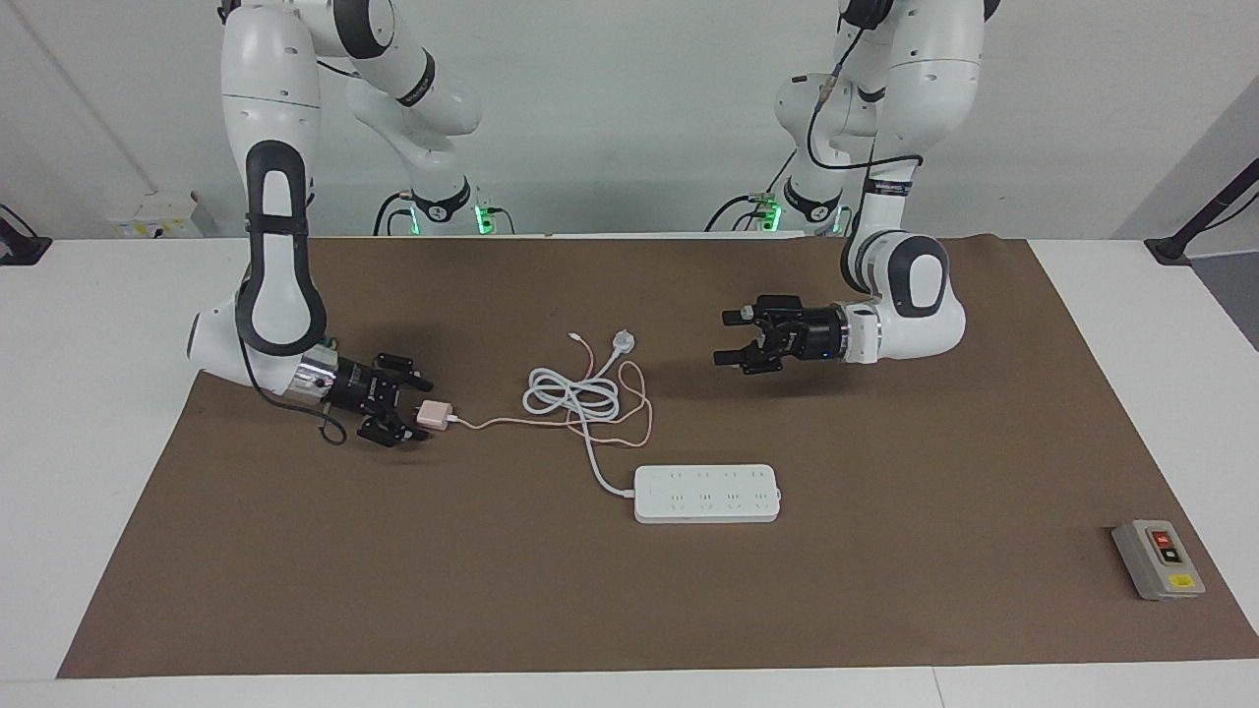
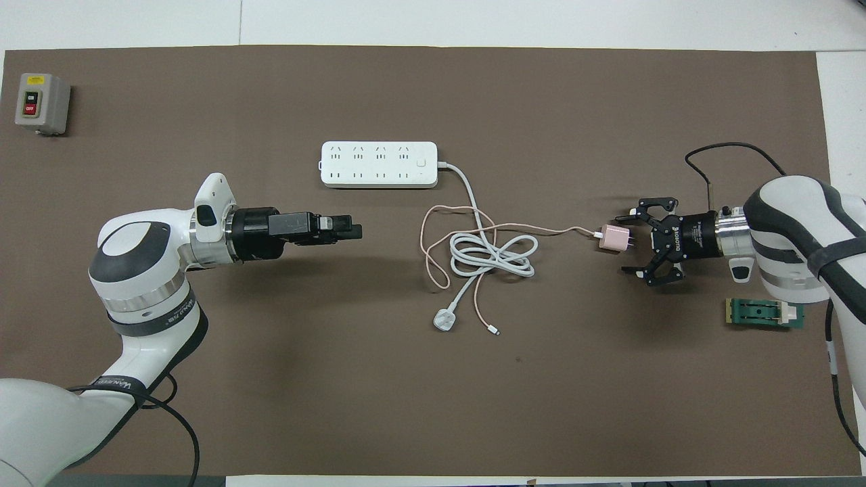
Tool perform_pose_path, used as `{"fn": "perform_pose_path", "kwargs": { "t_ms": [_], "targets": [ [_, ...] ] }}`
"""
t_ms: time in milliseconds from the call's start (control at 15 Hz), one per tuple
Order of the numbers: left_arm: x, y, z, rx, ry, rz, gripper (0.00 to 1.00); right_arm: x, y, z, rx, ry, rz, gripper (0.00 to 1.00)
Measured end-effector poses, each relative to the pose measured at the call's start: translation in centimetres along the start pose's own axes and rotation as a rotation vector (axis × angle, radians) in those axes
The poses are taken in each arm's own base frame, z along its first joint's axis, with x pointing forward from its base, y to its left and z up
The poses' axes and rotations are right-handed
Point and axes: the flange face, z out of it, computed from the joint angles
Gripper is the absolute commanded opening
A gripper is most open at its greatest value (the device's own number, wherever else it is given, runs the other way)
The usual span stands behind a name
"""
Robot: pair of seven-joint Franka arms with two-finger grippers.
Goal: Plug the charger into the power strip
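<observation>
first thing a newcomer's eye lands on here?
Probably the right gripper, open and low at the right arm's end of the mat, its fingers on either side of the pink charger but not closed on it. Next, the tangle of white cord and thin pink cable mid-table, with the power strip farther from the robots. The left gripper hangs open above bare mat.

Bright, even light; soft shadows, maybe overhead.

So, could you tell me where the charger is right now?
The charger lies on the mat toward the right arm's end, between the open fingers of the right gripper, its pink cable running toward the coiled cords.
</observation>
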Motion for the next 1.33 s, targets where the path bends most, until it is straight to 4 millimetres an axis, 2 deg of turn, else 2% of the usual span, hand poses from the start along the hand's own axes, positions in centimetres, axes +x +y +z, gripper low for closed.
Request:
{"fn": "perform_pose_path", "kwargs": {
  "t_ms": [67,133,200,267,667,800,1000,1333],
  "targets": [
    [0.0,-0.2,0.2,0.013,0.004,0.0,1.0,0.0,0.0,0.0,0.0,0.0,-0.001,0.49],
    [0.0,-0.3,0.3,0.021,0.007,-0.001,1.0,-0.1,-0.1,-0.1,0.004,-0.001,-0.003,0.33],
    [-0.2,-0.4,0.5,0.026,0.006,-0.003,1.0,-0.3,-0.1,-0.2,0.009,-0.001,-0.01,0.13],
    [-0.3,-0.5,0.7,0.028,0.004,-0.014,1.0,-0.4,-0.2,-0.3,0.014,-0.002,-0.022,0.0],
    [-0.6,-0.7,1.0,0.027,-0.002,-0.06,1.0,-0.5,-0.2,-0.3,0.017,-0.004,-0.036,0.0],
    [-0.6,-0.6,1.5,0.012,0.003,-0.08,1.0,-1.5,-0.8,0.0,0.015,-0.003,-0.04,0.0],
    [-0.8,-0.3,2.5,-0.02,0.007,-0.103,1.0,-6.0,-3.7,1.2,0.006,0.005,-0.047,0.0],
    [-1.1,-0.1,3.3,-0.039,0.0,-0.111,1.0,-16.4,-8.2,3.2,0.003,0.008,-0.046,0.0]
  ]
}}
